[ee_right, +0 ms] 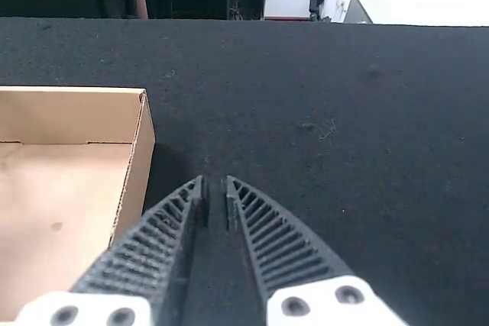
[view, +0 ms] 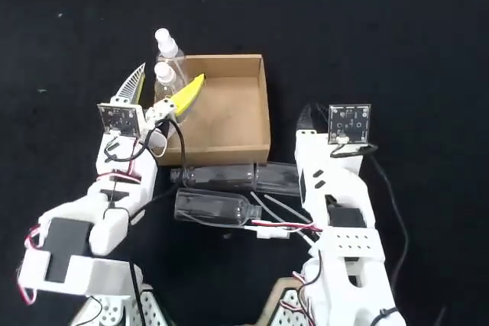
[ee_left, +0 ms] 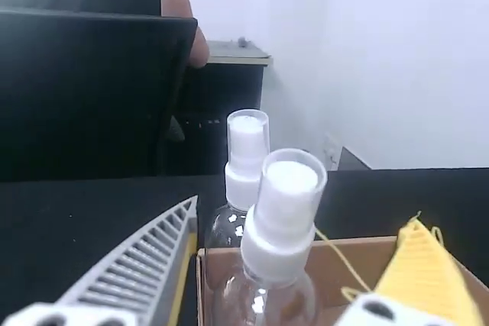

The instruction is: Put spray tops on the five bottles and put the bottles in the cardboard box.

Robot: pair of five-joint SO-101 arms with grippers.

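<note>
- Two bottles carry white spray tops. The nearer capped bottle (ee_left: pixel 279 211) stands upright between the fingers of the left claw (view: pixel 173 74). The farther capped bottle (ee_left: pixel 246 154) stands just behind it, outside the cardboard box (view: pixel 221 152) at its far left corner.
- The left claw is spread wide, with the grey finger on one side of the nearer capped bottle and the yellow finger on the other. Neither seems to press the bottle, though its lower body is cut off in the left wrist view, so that is not certain.
- That bottle appears to sit just inside the box's corner; whether its base rests on the box floor is hidden.
- The right claw (ee_right: pixel 215 182) is drawn narrow and holds nothing, low over the counter (view: pixel 397 51) beside the box's right wall.
- One lying bottle (view: pixel 218 175) rests along the box's near wall and another lying bottle (view: pixel 212 208) lies just in front of it. Neither has a white top.
- The step in hand looks like setting the nearer capped bottle into the box.
- To do it well, make sure the base is down first, then keep the fingers wide and draw straight back. That way the yellow finger clears the box wall and the grey one does not knock the farther capped bottle.
</note>
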